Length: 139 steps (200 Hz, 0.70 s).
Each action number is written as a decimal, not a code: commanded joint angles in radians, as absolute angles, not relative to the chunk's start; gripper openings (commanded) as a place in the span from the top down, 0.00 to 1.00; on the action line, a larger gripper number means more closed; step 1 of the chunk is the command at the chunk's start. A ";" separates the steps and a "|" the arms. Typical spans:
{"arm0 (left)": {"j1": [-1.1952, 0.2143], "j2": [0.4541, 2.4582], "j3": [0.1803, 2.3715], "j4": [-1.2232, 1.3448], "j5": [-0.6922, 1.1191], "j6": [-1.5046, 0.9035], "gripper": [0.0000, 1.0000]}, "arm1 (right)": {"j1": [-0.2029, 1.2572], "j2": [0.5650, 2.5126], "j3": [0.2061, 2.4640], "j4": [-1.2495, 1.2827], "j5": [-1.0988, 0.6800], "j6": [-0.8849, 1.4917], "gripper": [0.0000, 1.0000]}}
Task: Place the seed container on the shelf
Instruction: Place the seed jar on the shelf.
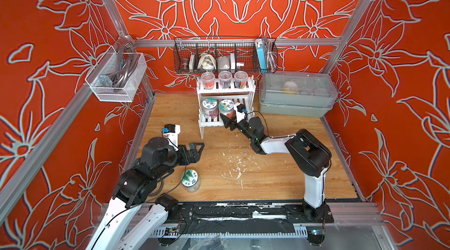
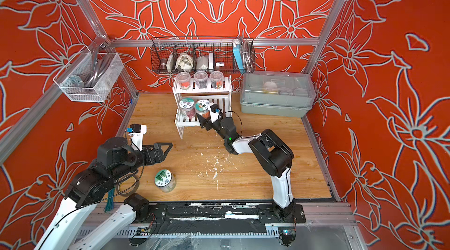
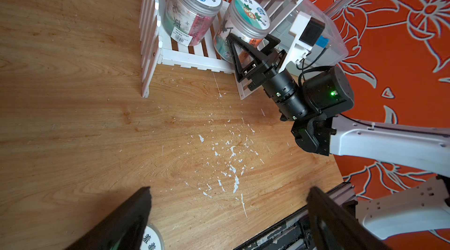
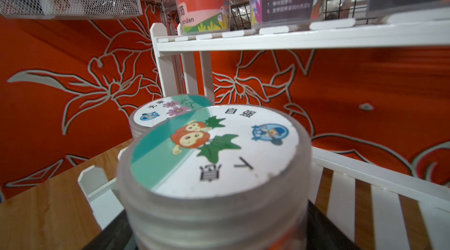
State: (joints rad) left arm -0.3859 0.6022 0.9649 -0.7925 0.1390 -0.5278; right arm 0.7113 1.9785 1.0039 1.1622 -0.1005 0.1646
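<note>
Taking 12 o'clock as the back wall in the top views, the shelf (image 1: 201, 127) stands at 12 o'clock on the table (image 1: 267, 175). The right gripper (image 3: 252, 41) reaches into its lower tier from 5 o'clock. Its jaws are closed only slightly on the seed container (image 3: 250, 12), one finger on each side of the clear wall. The container therefore lies straight ahead of these jaws, toward 11 o'clock along the arm's line. Its long axis is about upright, lid up. It sits at the front of the lower tier, just beside the pink-flower jar (image 1: 210, 107) at its 9 o'clock. Whether its base rests fully on the slats behind the front rail cannot be told. Bare slats lie open at its 3 o'clock, and the upper board with its three cups (image 1: 225, 79) overhangs only the 12 o'clock side. The likely next move is to let go and back out toward 5 o'clock over clear wood. The tight spots would be the front rail and the shelf's right front leg, just beside the gripper body. A dragging finger could tip the container off the edge. The left gripper (image 1: 197, 152) is well apart at 8 o'clock, jaws wide and empty, near a green-lidded jar (image 1: 190, 178) on the table.
</note>
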 commanded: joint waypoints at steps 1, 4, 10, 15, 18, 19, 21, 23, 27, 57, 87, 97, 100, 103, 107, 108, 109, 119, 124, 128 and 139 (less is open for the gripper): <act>-0.380 0.591 0.951 -0.797 0.132 -0.513 0.01 | 0.707 2.005 1.046 1.251 -0.072 0.173 0.33; -0.380 0.591 0.952 -0.798 0.130 -0.512 0.01 | 0.706 2.008 1.047 1.251 -0.073 0.175 0.33; -0.380 0.589 0.953 -0.798 0.129 -0.510 0.01 | 0.706 2.012 1.052 1.252 -0.073 0.174 0.33; -0.380 0.589 0.953 -0.799 0.128 -0.510 0.01 | 0.704 2.016 1.056 1.251 -0.072 0.174 0.33; -0.380 0.589 0.954 -0.799 0.127 -0.509 0.01 | 0.704 2.017 1.058 1.249 -0.074 0.173 0.33; -0.380 0.589 0.953 -0.799 0.127 -0.509 0.01 | 0.704 2.017 1.059 1.248 -0.074 0.173 0.33; -0.380 0.589 0.954 -0.799 0.127 -0.509 0.01 | 0.704 2.018 1.060 1.247 -0.074 0.173 0.33; -0.380 0.589 0.955 -0.800 0.126 -0.508 0.01 | 0.704 2.019 1.062 1.246 -0.074 0.173 0.33; -0.380 0.590 0.955 -0.799 0.126 -0.508 0.01 | 0.703 2.021 1.064 1.246 -0.075 0.172 0.33; -0.380 0.591 0.956 -0.797 0.126 -0.507 0.01 | 0.698 2.036 1.078 1.243 -0.070 0.169 0.32; -0.380 0.594 0.956 -0.796 0.122 -0.504 0.01 | 0.689 2.056 1.090 1.244 -0.063 0.169 0.32; -0.380 0.595 0.957 -0.798 0.123 -0.503 0.01 | 0.685 2.063 1.094 1.244 -0.064 0.174 0.32; -0.381 0.594 0.958 -0.798 0.123 -0.503 0.01 | 0.684 2.063 1.096 1.244 -0.063 0.177 0.32; -0.380 0.594 0.960 -0.797 0.123 -0.504 0.01 | 0.683 2.066 1.098 1.243 -0.066 0.178 0.32; -0.380 0.594 0.960 -0.799 0.121 -0.503 0.01 | 0.681 2.068 1.100 1.242 -0.066 0.181 0.32; -0.380 0.594 0.959 -0.799 0.121 -0.503 0.01 | 0.681 2.070 1.101 1.241 -0.066 0.181 0.32; -0.380 0.594 0.959 -0.798 0.121 -0.502 0.01 | 0.681 2.070 1.102 1.241 -0.067 0.182 0.32; -0.380 0.592 0.963 -0.801 0.119 -0.501 0.01 | 0.681 2.076 1.108 1.236 -0.068 0.184 0.32; -0.380 0.591 0.963 -0.802 0.117 -0.500 0.01 | 0.680 2.078 1.111 1.234 -0.066 0.186 0.31; -0.380 0.591 0.964 -0.802 0.116 -0.500 0.01 | 0.680 2.079 1.113 1.231 -0.066 0.184 0.31; -0.381 0.589 0.965 -0.802 0.114 -0.498 0.01 | 0.680 2.084 1.117 1.229 -0.064 0.186 0.29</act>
State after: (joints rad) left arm -0.3859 0.5999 0.9588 -0.7944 0.1291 -0.5167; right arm 0.6834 2.0644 1.0832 1.1851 -0.0814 0.1715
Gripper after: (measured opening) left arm 0.988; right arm 0.829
